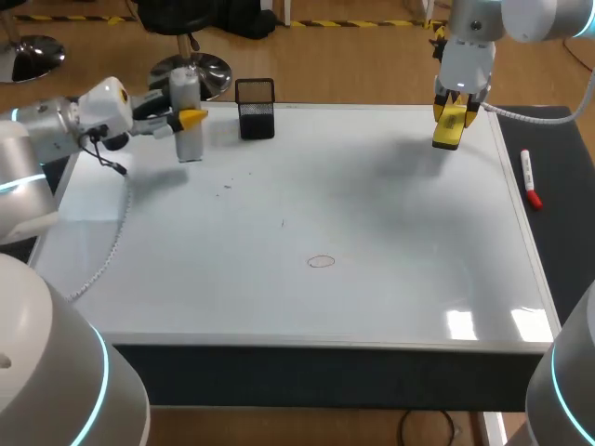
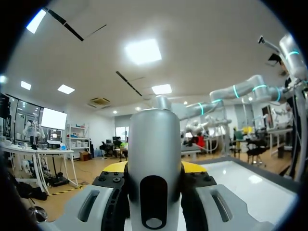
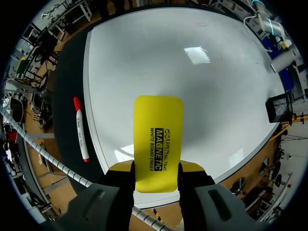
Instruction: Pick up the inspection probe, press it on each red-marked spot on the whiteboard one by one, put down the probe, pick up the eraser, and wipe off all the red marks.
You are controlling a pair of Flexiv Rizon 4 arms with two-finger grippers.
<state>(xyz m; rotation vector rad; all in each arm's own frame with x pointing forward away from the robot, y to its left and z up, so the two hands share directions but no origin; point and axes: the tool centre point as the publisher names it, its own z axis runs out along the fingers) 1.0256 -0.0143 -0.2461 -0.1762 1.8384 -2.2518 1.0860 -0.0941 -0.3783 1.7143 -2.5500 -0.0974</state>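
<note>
Head view — the left gripper (image 1: pixel 191 119) grips the grey probe (image 1: pixel 189 135) at the whiteboard's (image 1: pixel 372 204) far left, beside a black mesh holder (image 1: pixel 256 110); what looks like a faint red ring (image 1: pixel 321 262) lies mid-board. Left wrist view: both fingers (image 2: pixel 115 168) clamp the probe. Right wrist view — the right gripper (image 3: pixel 156 169) holds the yellow eraser (image 3: pixel 158 134) above the board's far right corner, near a marker (image 3: pixel 81 130).

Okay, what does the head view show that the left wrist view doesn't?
Only the head view shows the yellow eraser in the right tool, the red-capped marker beside the whiteboard, the black mesh holder and a faint oval mark. Only the left wrist view shows the dark slot in the probe's body. Both show the grey probe held in the left tool, and part of the whiteboard.
</note>
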